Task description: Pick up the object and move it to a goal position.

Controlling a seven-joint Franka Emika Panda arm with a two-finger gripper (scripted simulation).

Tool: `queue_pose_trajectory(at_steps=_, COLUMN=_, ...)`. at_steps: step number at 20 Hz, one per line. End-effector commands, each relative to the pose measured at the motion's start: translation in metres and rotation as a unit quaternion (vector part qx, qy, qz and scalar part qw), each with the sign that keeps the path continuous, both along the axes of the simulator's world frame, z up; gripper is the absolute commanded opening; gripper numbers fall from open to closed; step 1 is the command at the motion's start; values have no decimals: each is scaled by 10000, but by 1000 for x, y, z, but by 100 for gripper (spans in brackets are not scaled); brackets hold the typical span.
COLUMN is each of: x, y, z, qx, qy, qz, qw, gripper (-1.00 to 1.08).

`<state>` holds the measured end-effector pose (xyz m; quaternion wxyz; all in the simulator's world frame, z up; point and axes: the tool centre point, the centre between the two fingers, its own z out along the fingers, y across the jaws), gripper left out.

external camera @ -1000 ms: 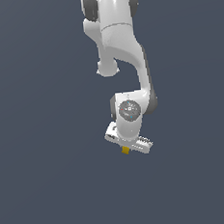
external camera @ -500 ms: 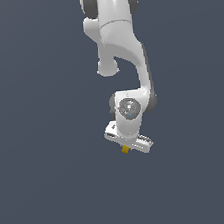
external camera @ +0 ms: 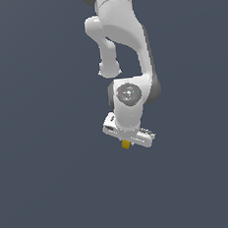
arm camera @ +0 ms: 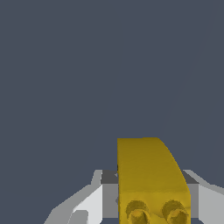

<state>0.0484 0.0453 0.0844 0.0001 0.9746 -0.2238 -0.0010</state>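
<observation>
The mustard-yellow block [external camera: 125, 144] shows as a tiny spot just under the white gripper [external camera: 126, 142] in the exterior view, mostly hidden by the hand. In the wrist view the block [arm camera: 148, 175] fills the space between the two fingers [arm camera: 89, 203], with two round darker marks on its near face. The gripper is shut on the block and holds it up off the dark grey floor. The white arm hangs down from the top of the exterior view to the gripper.
Plain dark grey ground [external camera: 49, 191] lies all around the arm. No other object and no goal marker shows in either view.
The gripper with the block has risen a little over the last second. The wrist has lifted with it. The block stays held.
</observation>
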Motion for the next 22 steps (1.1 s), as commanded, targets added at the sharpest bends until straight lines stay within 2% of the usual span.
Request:
queue_pose_trajectory(at_steps=1, x=-4, y=-3, z=23, qx=2, qy=-8, qz=-1, qw=10000, gripper=-100)
queue_pose_trajectory(at_steps=14, x=-32, y=-25, z=171, qx=3, qy=-9, qz=-3, qw=10000, gripper=-100)
queue_pose_trajectory(at_steps=22, x=-41, y=-35, z=236, qx=-1, qy=-10, qz=-3, qw=10000, gripper=-100)
